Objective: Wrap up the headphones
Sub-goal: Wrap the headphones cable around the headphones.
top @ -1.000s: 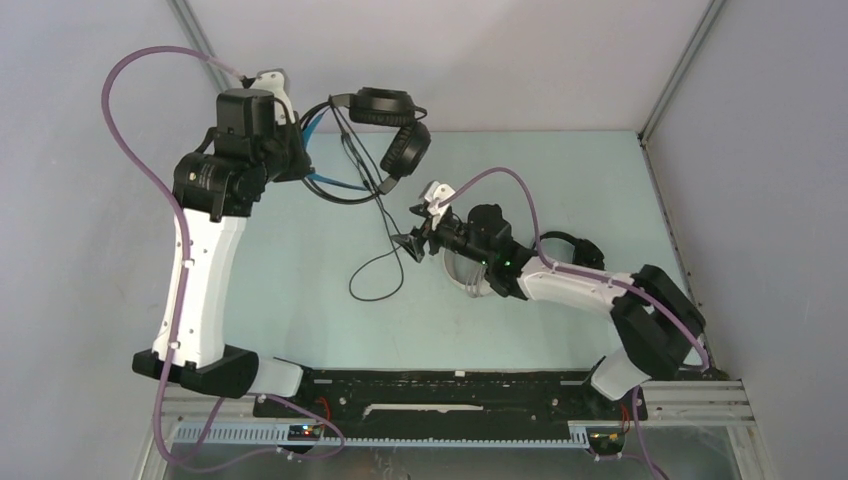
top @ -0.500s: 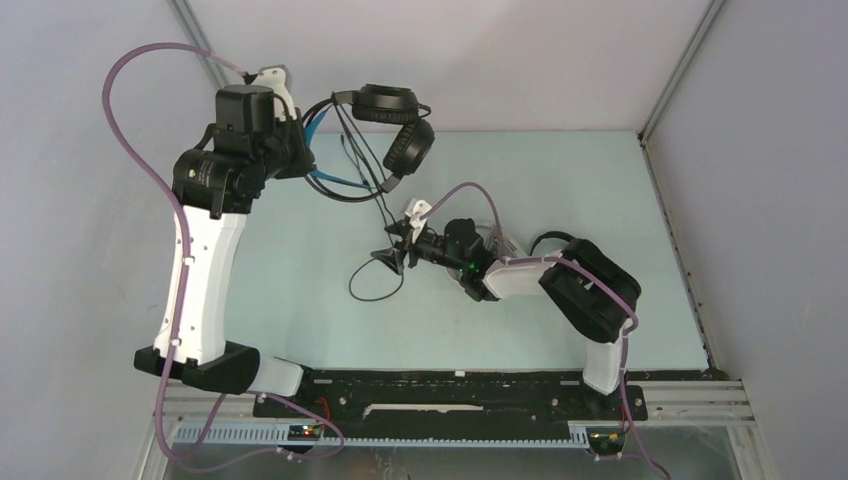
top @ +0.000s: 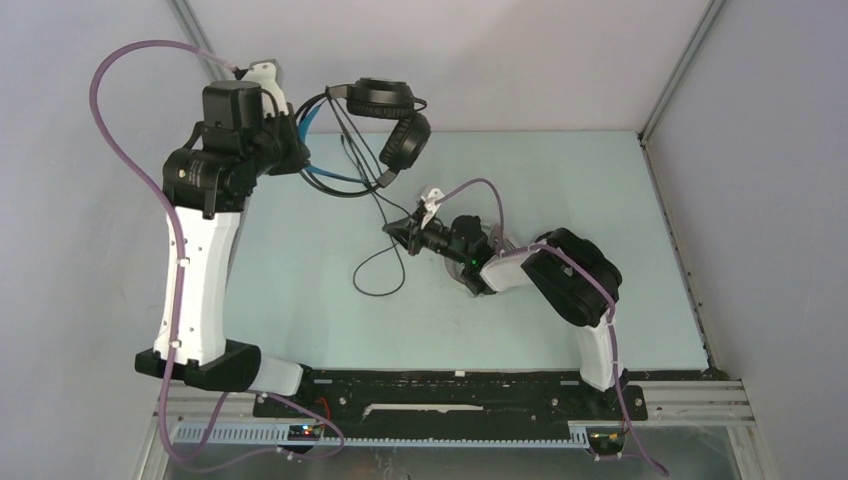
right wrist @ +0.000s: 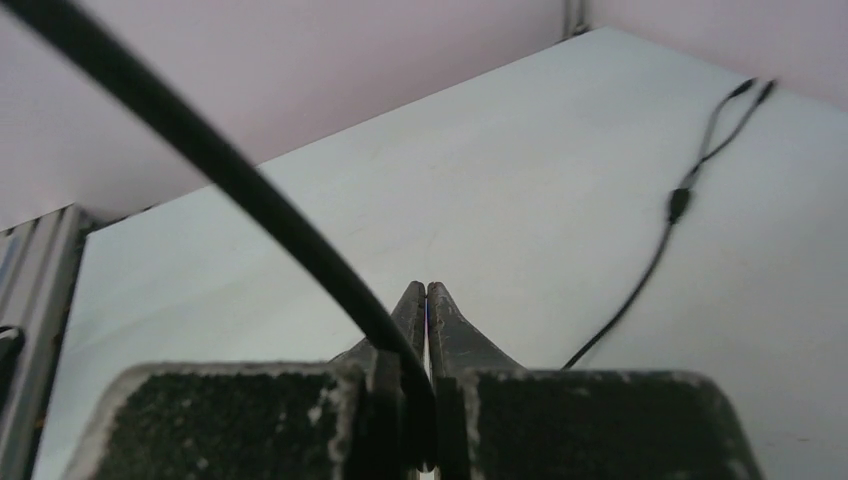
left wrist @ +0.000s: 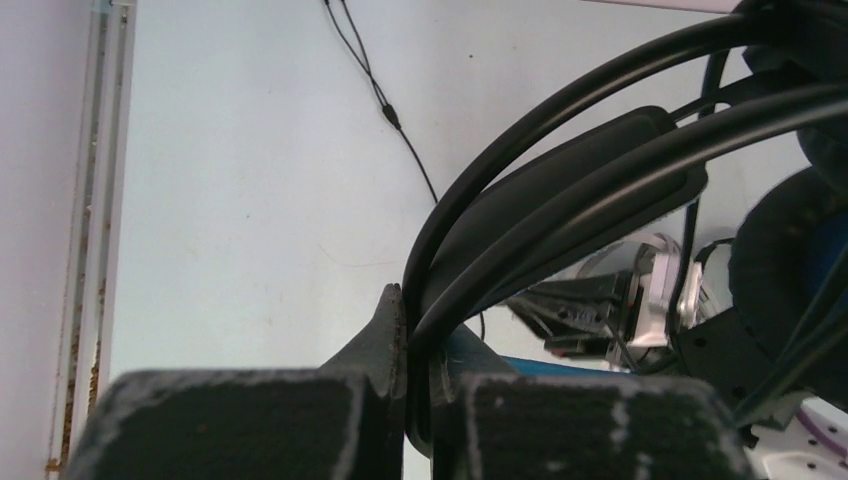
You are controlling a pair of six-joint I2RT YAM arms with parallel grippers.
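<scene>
Holding headphones [top: 392, 125] aloft over the far-left corner of the table [top: 300, 300].
Left gripper [left wrist: 405, 325] clamped tight on the headband [left wrist: 600, 150]; right gripper [right wrist: 427, 300] closed on the dangling cable [right wrist: 250, 190], nearer mid-table.

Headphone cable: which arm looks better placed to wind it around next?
Probably the right. The right claw is shut on the cable, free to carry it around. The left claw is clamped on the headband, holding the black headphones up.
</scene>
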